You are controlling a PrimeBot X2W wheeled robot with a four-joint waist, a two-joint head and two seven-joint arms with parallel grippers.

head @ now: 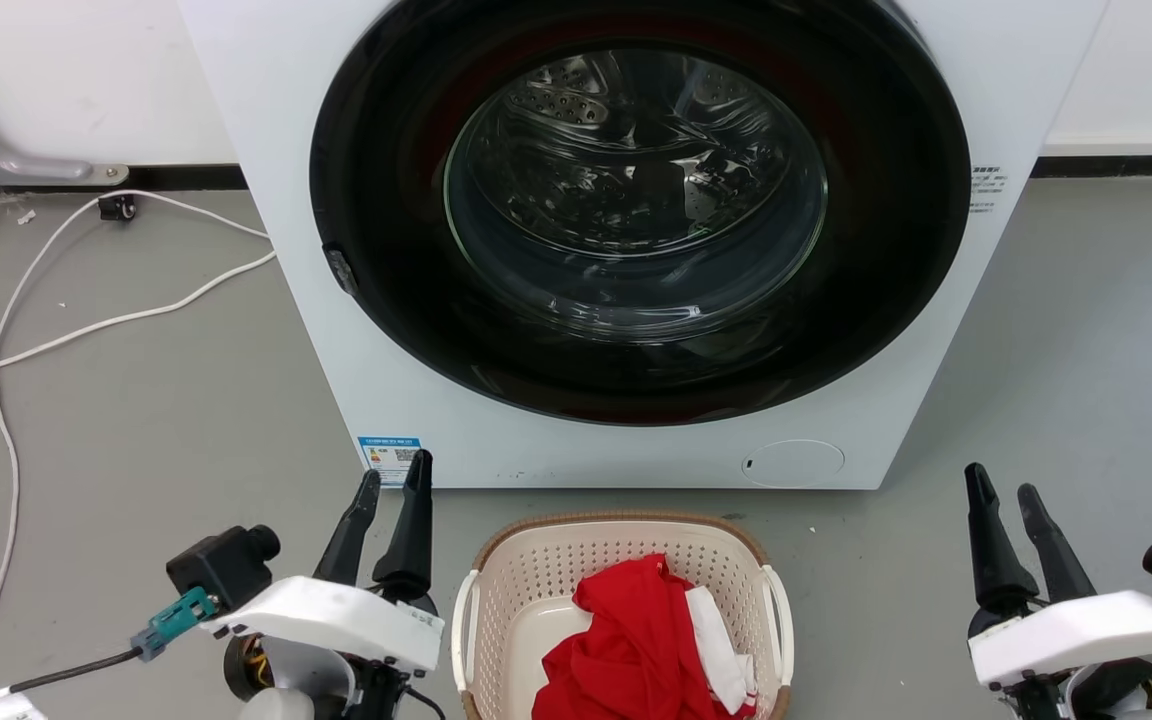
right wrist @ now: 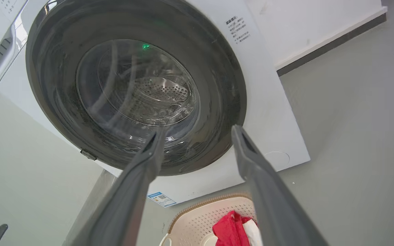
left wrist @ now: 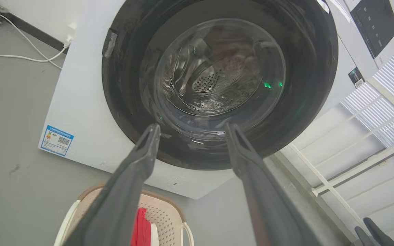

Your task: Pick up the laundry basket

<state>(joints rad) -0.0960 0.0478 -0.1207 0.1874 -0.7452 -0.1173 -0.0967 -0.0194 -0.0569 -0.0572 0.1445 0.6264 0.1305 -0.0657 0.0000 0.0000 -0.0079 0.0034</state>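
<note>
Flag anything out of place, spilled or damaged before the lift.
Nothing spilled or damaged. The laundry basket sits upright before the washing machine, the red cloth heaped inside it. The only untidy thing is a white cable trailing loose over the floor on the robot's left.

washing machine [head: 626,250]: white, door shut | white cable [head: 106,322]: floor, left | blue label [head: 389,458]: lower front

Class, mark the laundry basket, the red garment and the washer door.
laundry basket [head: 626,519]: head view, far brown rim.
red garment [head: 636,640]: head view, middle of the cloth.
washer door [head: 636,190]: head view, glass centre.
</note>
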